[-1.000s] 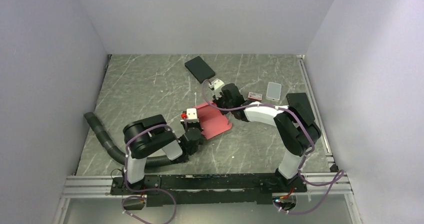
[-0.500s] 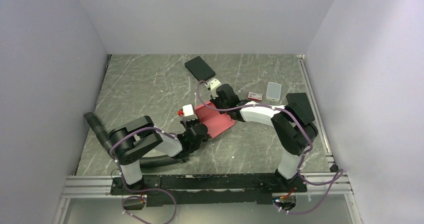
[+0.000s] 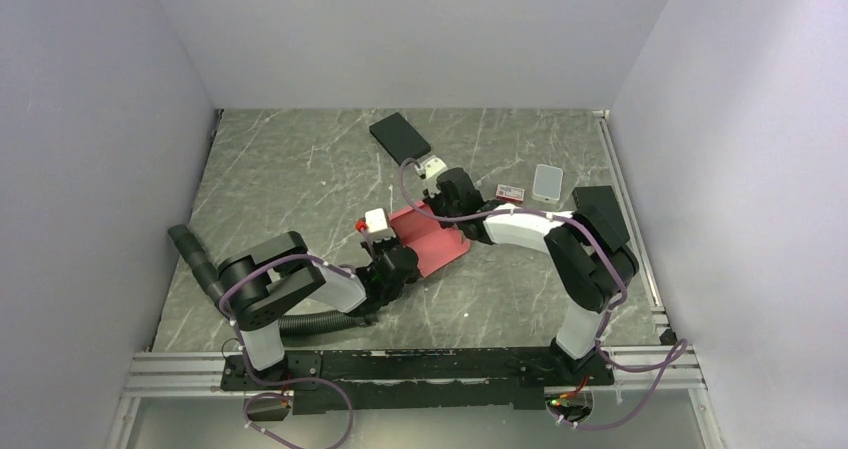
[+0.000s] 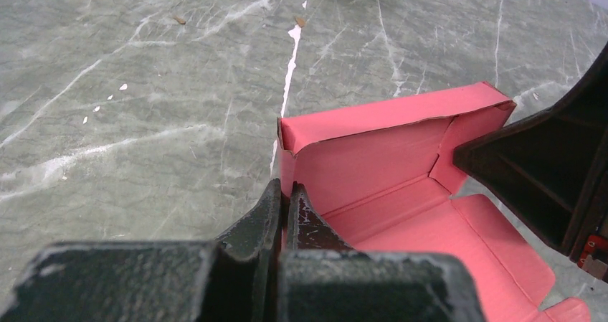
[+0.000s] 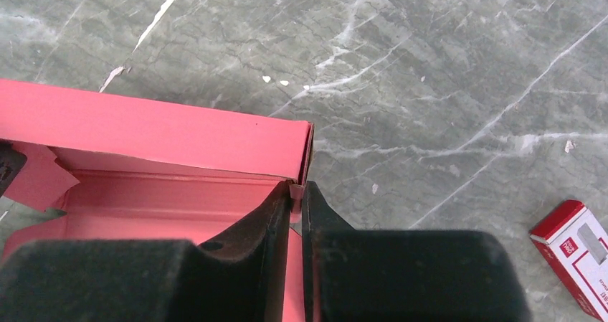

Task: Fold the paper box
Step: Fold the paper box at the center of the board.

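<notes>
One thin cardboard paper box point(image 3: 436, 248), marbled tabletop point(image 3: 300, 179)

Pinkish-red paper box point(image 4: 373, 157): thin card, matt, smooth, crisp creases.
Grey marbled worktop point(image 4: 143, 85): smooth stone look, soft sheen, white veins.
Black left tool point(image 4: 287, 191): matt, grainy, scuffed pale at the tips.
Small red-and-white carton point(image 5: 573, 257): smooth printed card.

We see the paper box point(image 3: 435, 244) lying mid-table point(image 3: 300, 179), between the two arms. The left gripper point(image 4: 285, 193) sits at its near left wall and the right gripper point(image 5: 296, 193) at its far right corner, each with a wall between its fingers. Behind the paper box lies a flat rectangular box point(image 3: 400, 137). To the right lies a small carton point(image 3: 510, 192), and just right of that a small flat case point(image 3: 547, 181). A hose point(image 3: 195, 254) lies near left.
</notes>
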You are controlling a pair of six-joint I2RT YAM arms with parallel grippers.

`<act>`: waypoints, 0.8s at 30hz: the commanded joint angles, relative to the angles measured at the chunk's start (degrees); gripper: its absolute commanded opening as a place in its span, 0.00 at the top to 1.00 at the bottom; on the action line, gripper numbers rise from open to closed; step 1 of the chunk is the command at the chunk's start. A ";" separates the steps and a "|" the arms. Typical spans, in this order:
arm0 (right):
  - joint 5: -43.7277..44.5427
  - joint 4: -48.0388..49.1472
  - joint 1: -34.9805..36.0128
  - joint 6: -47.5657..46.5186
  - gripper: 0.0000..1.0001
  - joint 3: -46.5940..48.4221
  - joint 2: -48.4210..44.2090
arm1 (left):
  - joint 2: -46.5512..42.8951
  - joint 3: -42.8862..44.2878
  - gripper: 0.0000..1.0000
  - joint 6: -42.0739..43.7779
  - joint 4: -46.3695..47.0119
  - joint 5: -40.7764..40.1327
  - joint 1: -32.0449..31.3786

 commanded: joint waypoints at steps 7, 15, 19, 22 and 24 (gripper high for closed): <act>-0.16 7.57 -0.67 0.78 0.84 -3.36 -3.43 | 0.62 1.48 1.00 -3.22 -5.55 7.04 -0.92; -0.17 8.94 -0.71 0.78 0.82 -3.86 -3.63 | 0.18 2.20 1.00 -4.74 -7.29 8.54 -0.96; -0.35 8.71 -0.71 1.32 0.82 -3.52 -2.83 | -0.23 2.49 1.00 -6.23 -8.48 9.45 -0.92; -0.24 8.62 -0.71 1.77 0.82 -3.31 -2.54 | -0.93 2.64 1.00 -7.85 -9.72 10.08 -0.92; 1.78 8.07 -0.63 1.83 0.84 -2.82 -1.97 | -1.49 2.67 1.00 -8.78 -10.45 10.67 -0.87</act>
